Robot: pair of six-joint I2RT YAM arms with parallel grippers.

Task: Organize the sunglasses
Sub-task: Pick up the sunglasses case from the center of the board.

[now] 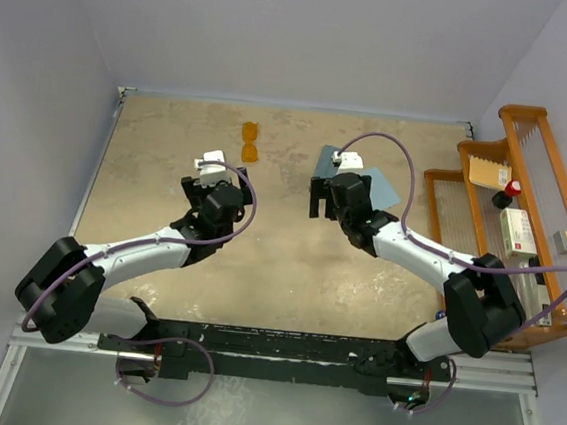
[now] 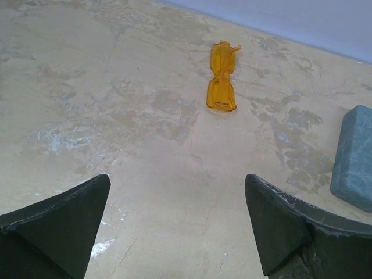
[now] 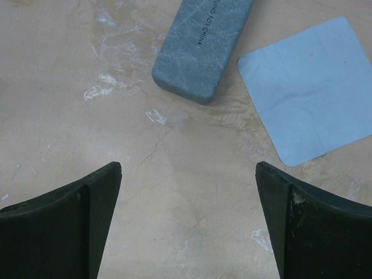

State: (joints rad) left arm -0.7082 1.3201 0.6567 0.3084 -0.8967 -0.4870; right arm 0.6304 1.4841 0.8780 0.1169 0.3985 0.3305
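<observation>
Left wrist shows the sunglasses (image 2: 221, 78) lying well ahead of the left gripper (image 2: 176, 195), jaws spread and empty, same on the right gripper (image 3: 189, 180); I'd advance, centre over the thin frame, descend, close gently.

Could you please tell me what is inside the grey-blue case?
The case lies closed, so its inside is hidden. The sunglasses are not in it; they lie on the table, apart from it.
</observation>
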